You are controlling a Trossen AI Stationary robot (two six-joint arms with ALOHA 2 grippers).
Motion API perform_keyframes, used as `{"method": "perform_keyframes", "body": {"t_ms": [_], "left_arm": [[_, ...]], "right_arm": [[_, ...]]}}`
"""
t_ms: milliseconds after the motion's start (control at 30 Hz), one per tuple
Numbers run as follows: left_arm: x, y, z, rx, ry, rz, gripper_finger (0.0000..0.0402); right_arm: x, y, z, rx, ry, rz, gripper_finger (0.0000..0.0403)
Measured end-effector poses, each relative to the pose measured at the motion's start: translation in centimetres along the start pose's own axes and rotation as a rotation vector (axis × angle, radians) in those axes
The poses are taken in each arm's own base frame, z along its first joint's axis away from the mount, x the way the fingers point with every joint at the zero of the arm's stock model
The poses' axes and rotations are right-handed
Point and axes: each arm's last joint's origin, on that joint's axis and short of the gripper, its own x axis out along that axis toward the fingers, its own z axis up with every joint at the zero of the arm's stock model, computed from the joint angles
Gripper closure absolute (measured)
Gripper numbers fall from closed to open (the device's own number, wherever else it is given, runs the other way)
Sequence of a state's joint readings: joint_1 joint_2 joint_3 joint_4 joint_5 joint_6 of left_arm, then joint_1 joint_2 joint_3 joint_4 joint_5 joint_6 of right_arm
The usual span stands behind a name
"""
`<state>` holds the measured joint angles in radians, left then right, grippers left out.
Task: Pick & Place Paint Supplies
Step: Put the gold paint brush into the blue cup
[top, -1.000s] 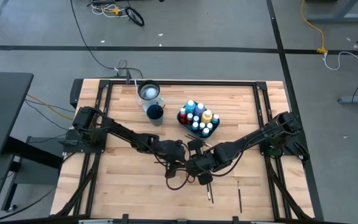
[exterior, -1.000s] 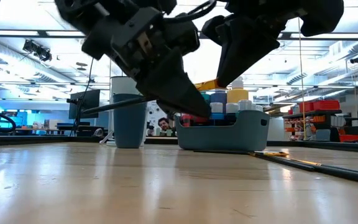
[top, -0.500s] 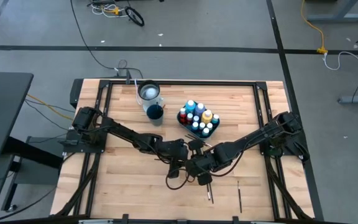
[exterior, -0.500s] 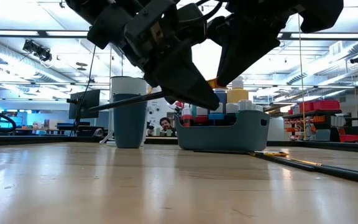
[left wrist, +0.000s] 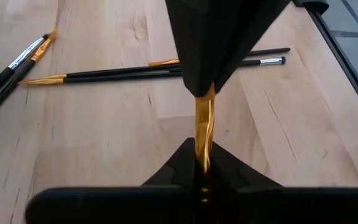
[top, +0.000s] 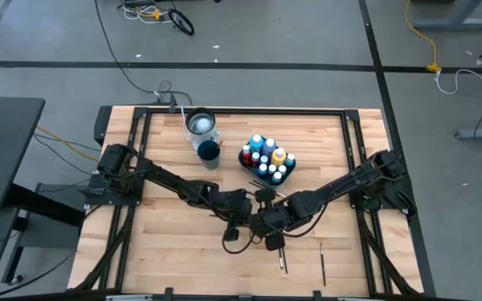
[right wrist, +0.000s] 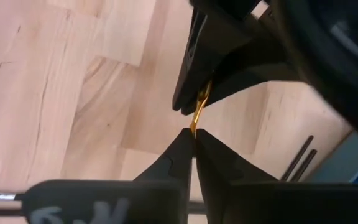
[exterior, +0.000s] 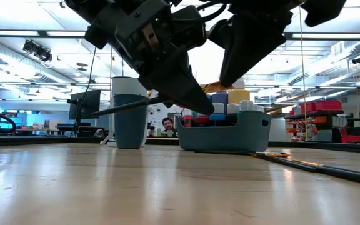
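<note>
Both arms meet near the middle of the worktop, and both pinch the same thin brush with a gold band. In the left wrist view the left gripper has its fingers shut tight on one part of the brush, and the other arm's dark fingers grip it just beyond. The right wrist view shows the right gripper with its fingers closed on the gold part too, tip to tip with the left arm's fingers. From above, the two grippers hide the brush. That view shows the teal tray full of paint bottles toward the far edge, with a dark blue cup beside it. It also shows three loose brushes near the front edge. The left wrist view shows more brushes lying flat on the wood. The low view shows the held brush's long dark handle sticking out level above the worktop.
</note>
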<state>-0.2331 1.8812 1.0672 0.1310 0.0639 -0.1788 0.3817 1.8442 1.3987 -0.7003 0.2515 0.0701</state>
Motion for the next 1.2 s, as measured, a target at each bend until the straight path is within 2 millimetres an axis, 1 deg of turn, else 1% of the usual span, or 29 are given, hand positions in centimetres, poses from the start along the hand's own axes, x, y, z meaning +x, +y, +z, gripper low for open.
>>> {"method": "perform_keyframes", "body": {"t_ms": [67,167,267,333,400,467,533,567,633,733,767,800,833,867,933,967,1033,1067,1133,1200], "left_arm": [[0.0,0.0,0.0,0.0,0.001,0.001,0.0374],[-0.1,0.0,0.1,0.0,-0.001,0.0,0.0382],[-1.3,-0.4,0.9,0.004,-0.031,-0.011,0.0383],[-2.6,-0.6,1.8,0.006,-0.067,-0.005,0.0382],[-4.0,-0.8,2.8,0.011,-0.109,0.022,0.0381],[-5.9,-0.9,3.4,0.023,-0.137,0.067,0.0382],[-7.6,-1.2,4.1,0.036,-0.183,0.102,0.0382],[-8.7,-1.3,4.0,0.041,-0.185,0.126,0.0382],[-10.6,-1.9,4.4,0.05,-0.237,0.16,0.0382],[-13.8,-2.8,4.2,0.087,-0.321,0.219,0.0382],[-14.6,-3.0,4.1,0.098,-0.349,0.244,0.0382],[-15.5,-3.1,4.3,0.099,-0.415,0.272,0.0382],[-16.4,-3.2,3.9,0.113,-0.457,0.3,0.0382],[-17.0,-3.3,3.3,0.124,-0.483,0.332,0.0382],[-18.1,-3.1,2.9,0.154,-0.61,0.358,0.0382],[-18.5,-2.8,2.2,0.177,-0.646,0.374,0.0382],[-19.2,-2.0,1.4,0.2,-0.778,0.399,0.0382],[-19.5,-1.4,0.8,0.208,-0.847,0.422,0.0382],[-19.9,-0.1,-0.1,0.247,-0.956,0.472,0.0382],[-19.9,1.4,-1.2,0.277,-1.013,0.509,0.0382]], "right_arm": [[0.0,-0.1,0.1,0.003,-0.012,-0.021,0.0369],[-0.3,-0.1,0.5,0.013,-0.055,-0.046,0.0352],[-1.6,-0.1,1.2,0.017,-0.112,-0.046,0.0336],[-3.1,-0.2,1.6,0.022,-0.137,-0.046,0.0327],[-4.9,-0.4,1.6,0.03,-0.164,-0.075,0.032],[-6.8,-0.6,1.6,0.037,-0.216,-0.118,0.0314],[-8.7,-0.7,1.3,0.044,-0.265,-0.15,0.0308],[-9.4,-0.7,1.0,0.049,-0.288,-0.168,0.0306],[-10.3,-0.8,0.4,0.072,-0.354,-0.187,0.0301],[-9.8,-0.8,-1.2,0.076,-0.445,-0.166,0.0296],[-9.4,-0.9,-1.8,0.079,-0.473,-0.157,0.0296],[-8.8,-1.1,-2.4,0.084,-0.507,-0.146,0.0295],[-8.3,-1.4,-3.0,0.092,-0.549,-0.134,0.0295],[-7.8,-1.6,-3.7,0.104,-0.579,-0.122,0.0295],[-6.8,-2.1,-5.0,0.126,-0.649,-0.08,0.0295],[-6.3,-2.5,-5.7,0.137,-0.673,-0.067,0.0295],[-5.5,-3.1,-6.7,0.153,-0.755,-0.054,0.0294],[-5.1,-3.4,-7.4,0.162,-0.771,-0.066,0.0294],[-4.7,-3.9,-8.0,0.194,-0.838,-0.079,0.0294],[-4.3,-4.4,-8.9,0.204,-0.855,-0.103,0.0295]]}}
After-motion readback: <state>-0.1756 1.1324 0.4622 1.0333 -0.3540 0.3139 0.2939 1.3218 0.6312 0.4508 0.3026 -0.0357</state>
